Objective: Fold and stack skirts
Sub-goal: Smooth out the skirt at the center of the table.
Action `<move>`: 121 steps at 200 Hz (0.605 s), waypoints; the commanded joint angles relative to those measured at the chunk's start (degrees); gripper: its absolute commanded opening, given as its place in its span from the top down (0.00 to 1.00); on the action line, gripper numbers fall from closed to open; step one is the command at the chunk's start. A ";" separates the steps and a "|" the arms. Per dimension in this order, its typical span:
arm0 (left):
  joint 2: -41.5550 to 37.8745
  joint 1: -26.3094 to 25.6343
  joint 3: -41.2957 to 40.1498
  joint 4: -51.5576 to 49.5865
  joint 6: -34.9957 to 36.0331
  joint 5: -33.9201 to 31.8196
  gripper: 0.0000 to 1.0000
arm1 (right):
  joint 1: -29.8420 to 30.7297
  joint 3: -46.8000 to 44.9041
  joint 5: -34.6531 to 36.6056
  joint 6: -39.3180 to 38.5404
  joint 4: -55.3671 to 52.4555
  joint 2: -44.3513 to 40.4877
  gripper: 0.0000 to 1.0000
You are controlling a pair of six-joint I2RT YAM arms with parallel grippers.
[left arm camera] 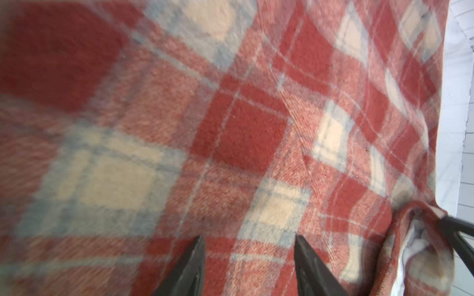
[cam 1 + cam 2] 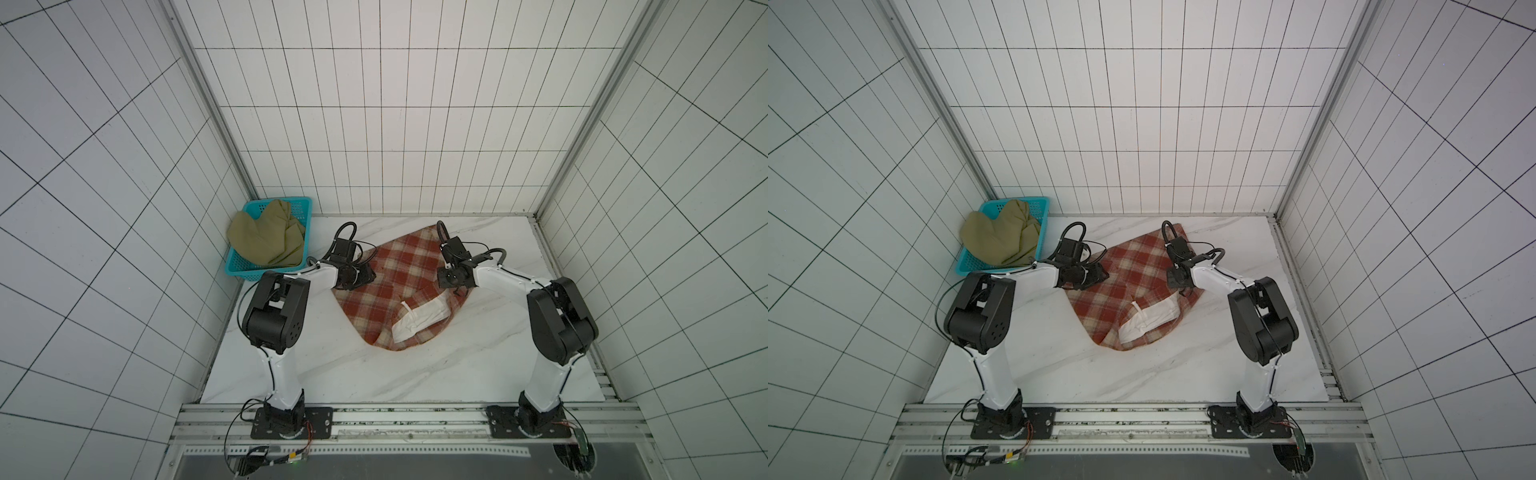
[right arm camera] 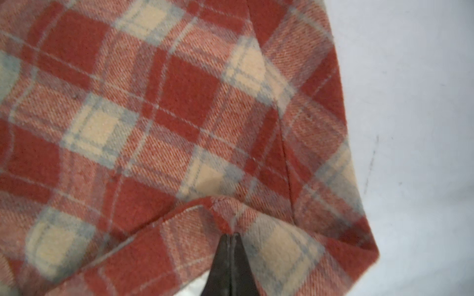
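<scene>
You get bright, even light in both top views, soft shadows on the table [image 2: 478,365] beneath the arms [image 2: 274,316], tile lines [image 2: 83,166] bowing at the picture edges. In the left wrist view much of the plaid skirt [image 1: 243,128] is blurred.

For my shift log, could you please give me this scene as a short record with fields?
plaid skirt: spread on the marble-patterned table, white waistband lining showing on the near side
olive-khaki skirt: bunched in the teal perforated basket, spilling over its rim, far corner on the robot's left
left pincer: open, jaws apart over the plaid cloth, nothing held
right pincer: shut, pinching a raised fold at the plaid skirt's edge
progress: neither skirt folded or stacked yet
</scene>
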 commanded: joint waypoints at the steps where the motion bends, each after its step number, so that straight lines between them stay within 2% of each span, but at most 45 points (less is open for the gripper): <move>1: 1.84 0.91 -0.71 2.15 -1.09 -1.17 0.45 | 0.35 -4.11 2.30 0.55 -3.69 -6.52 1.00; 67: 2.48 2.72 -2.35 3.30 -1.09 -1.24 0.45 | 0.14 -13.74 5.33 4.64 -10.22 -21.14 1.00; 121: 3.36 3.21 -3.02 3.57 -0.82 -2.00 0.46 | -0.02 -24.26 2.13 13.71 -14.22 -34.29 1.00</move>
